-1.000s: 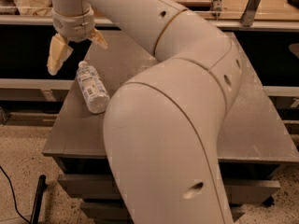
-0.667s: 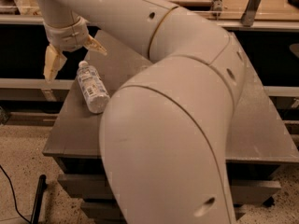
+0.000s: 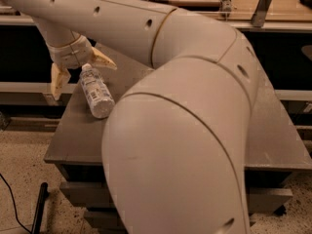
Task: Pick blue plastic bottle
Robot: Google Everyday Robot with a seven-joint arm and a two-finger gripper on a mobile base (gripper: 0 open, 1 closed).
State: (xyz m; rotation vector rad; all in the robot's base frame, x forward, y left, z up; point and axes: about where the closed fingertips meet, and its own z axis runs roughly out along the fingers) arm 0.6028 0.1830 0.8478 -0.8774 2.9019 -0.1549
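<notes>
The blue plastic bottle [image 3: 96, 90] lies on its side on the grey table [image 3: 73, 135], at the left part. It is clear with a pale printed label and a white cap pointing away from me. My gripper [image 3: 80, 72] hovers over the bottle's cap end, open. One cream finger [image 3: 58, 81] hangs left of the bottle, the other [image 3: 104, 60] sticks out to its right. The cap sits between the two fingers. My large white arm fills the middle of the view and hides most of the table.
The table's left edge [image 3: 61, 126] runs close to the bottle. A dark shelf rail [image 3: 24, 89] stands behind the table on the left. A black cable and leg [image 3: 39, 208] lie on the speckled floor at lower left.
The gripper has moved down and slightly left, from above the bottle to straddling its cap end. The bottle has not moved.
</notes>
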